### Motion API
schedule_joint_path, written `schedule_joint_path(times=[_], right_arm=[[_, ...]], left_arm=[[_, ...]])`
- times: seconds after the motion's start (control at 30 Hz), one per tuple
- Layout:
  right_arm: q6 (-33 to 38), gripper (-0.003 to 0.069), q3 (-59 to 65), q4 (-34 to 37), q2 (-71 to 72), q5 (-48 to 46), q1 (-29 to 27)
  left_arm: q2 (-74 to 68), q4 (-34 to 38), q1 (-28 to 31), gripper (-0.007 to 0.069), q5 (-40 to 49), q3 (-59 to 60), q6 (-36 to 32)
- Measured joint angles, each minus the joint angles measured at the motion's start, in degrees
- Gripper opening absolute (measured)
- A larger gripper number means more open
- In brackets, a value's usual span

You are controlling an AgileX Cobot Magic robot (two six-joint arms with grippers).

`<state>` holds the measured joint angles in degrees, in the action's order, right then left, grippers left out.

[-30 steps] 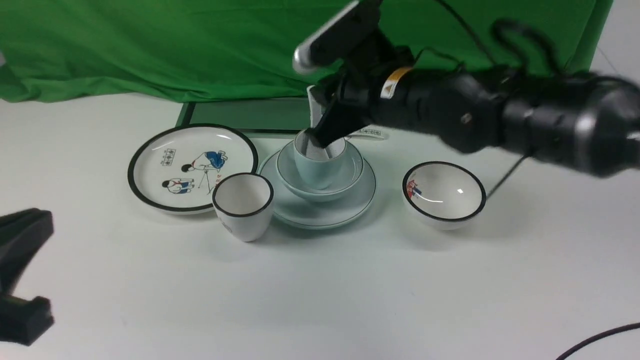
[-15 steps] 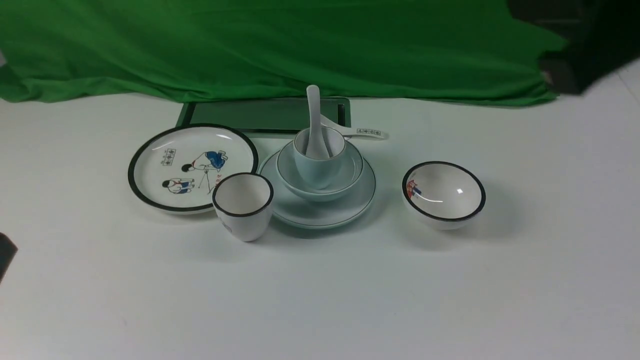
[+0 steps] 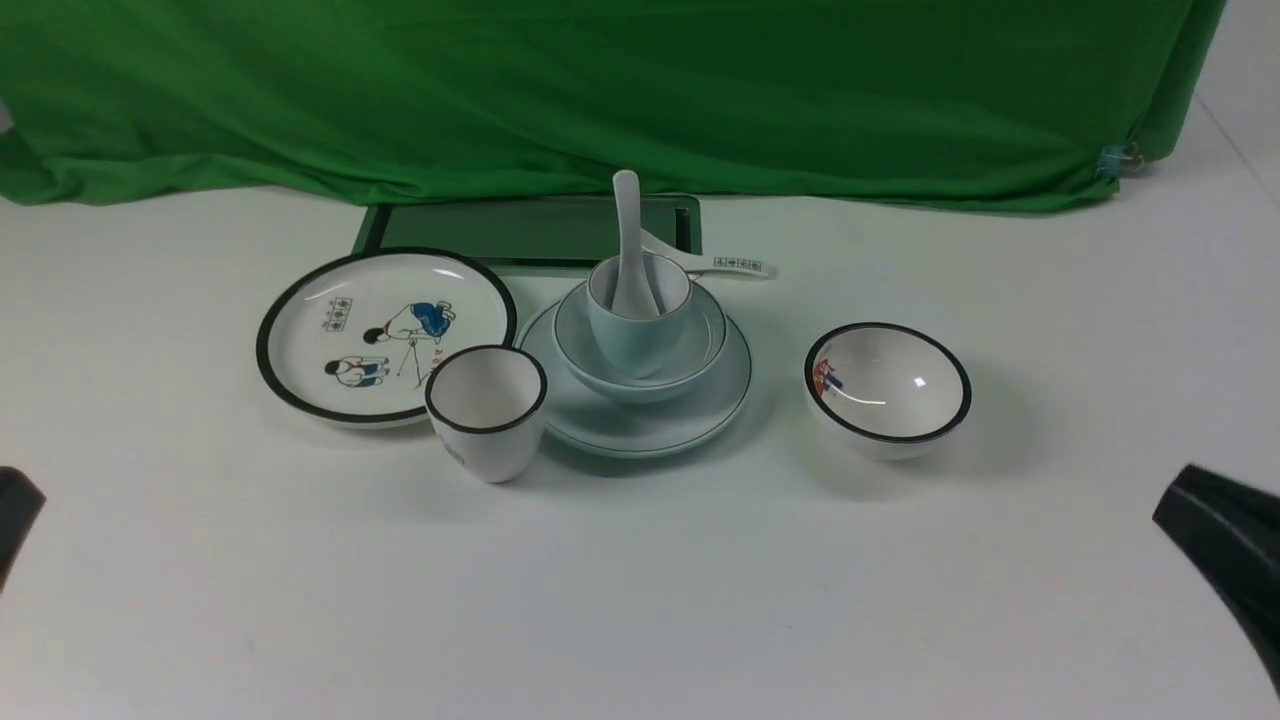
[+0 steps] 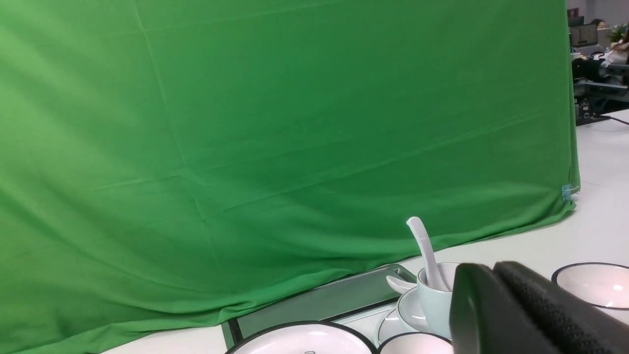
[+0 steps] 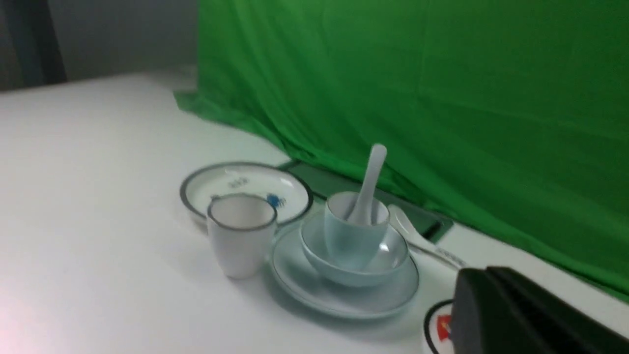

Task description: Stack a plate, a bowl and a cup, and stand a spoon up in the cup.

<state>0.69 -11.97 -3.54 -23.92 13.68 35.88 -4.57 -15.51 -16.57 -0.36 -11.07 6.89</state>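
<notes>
**Q:** Front view: how are the arms posed?

**A:** Only a dark tip of the left gripper (image 3: 14, 512) is seen at the left edge. A dark part of the right gripper (image 3: 1222, 545) is seen at the lower right. Both are kept well apart from the dishes. Whether either pair of fingers is spread or pressed together cannot be told.

**Q:** What is held in what?

**A:** The bowl (image 3: 702, 345) is set on the plate (image 3: 600, 428), and the cup (image 3: 635, 345) is set in the bowl. The spoon (image 3: 628, 225) is stood in the cup, scoop down, with its handle nearly upright. A black-rimmed cup (image 3: 487, 445), with nothing in it, is placed just beside the plate's near left edge. A picture plate (image 3: 300, 330) is laid to the left. A black-rimmed bowl (image 3: 880, 447), also with nothing in it, is set apart to the right. A marked spoon (image 3: 735, 265) is laid behind the stack, near a dark tray (image 3: 520, 230) at the foot of the green cloth (image 3: 600, 90).

**Q:** Where is room left?

**A:** Bare table (image 3: 640, 620) is seen between the dishes and both grippers, across the whole near side.

**Q:** Left wrist view?

**A:** The foreground is filled by a dark, ribbed gripper part, by which one side of the cup is covered. The spoon handle is seen rising against the cloth. The fingers' spacing cannot be read.

**Q:** Right wrist view?

**A:** The stack is shown whole, slightly blurred. Part of the black-rimmed bowl is covered by the dark gripper body, and the state of the fingers is again not shown.
</notes>
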Motion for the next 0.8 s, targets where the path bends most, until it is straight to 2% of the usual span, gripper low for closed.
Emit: schedule_joint_path(times=[0.07, 0.2, 0.3, 0.5, 0.6, 0.7, 0.8], right_arm=[[-0.7, 0.0020, 4.5, 0.0, 1.2, 7.1, 0.0], [-0.7, 0.0028, 10.8, 0.0, 1.6, 12.7, 0.0], [-0.7, 0.0036, 12.1, -0.1, 1.6, 11.5, 0.0], [-0.7, 0.0050, 12.4, -0.2, 1.6, 2.7, 0.0], [2.4, 0.0051, 12.5, -0.3, 3.1, 1.8, -0.3], [3.3, 0.0048, 12.5, -0.3, 7.0, 0.3, -2.9], [1.5, 0.0010, 12.5, -0.3, 13.6, -2.9, -11.8]], left_arm=[[0.0, 0.0, 0.0, -0.0031, 0.0, 0.0, 0.0], [0.0, 0.0, 0.0, -0.0031, 0.0, 0.0, 0.0], [0.0, 0.0, 0.0, -0.0031, -0.1, 0.0, 0.0], [0.0, 0.0, 0.0, -0.0030, -0.1, 0.0, 0.0], [0.0, 0.0, 0.0, -0.0030, -0.2, 0.0, -0.1], [0.0, 0.0, 0.0, -0.0030, -0.2, 0.0, -0.2], [0.0, 0.0, 0.0, -0.0029, -0.2, 0.0, -0.2]])
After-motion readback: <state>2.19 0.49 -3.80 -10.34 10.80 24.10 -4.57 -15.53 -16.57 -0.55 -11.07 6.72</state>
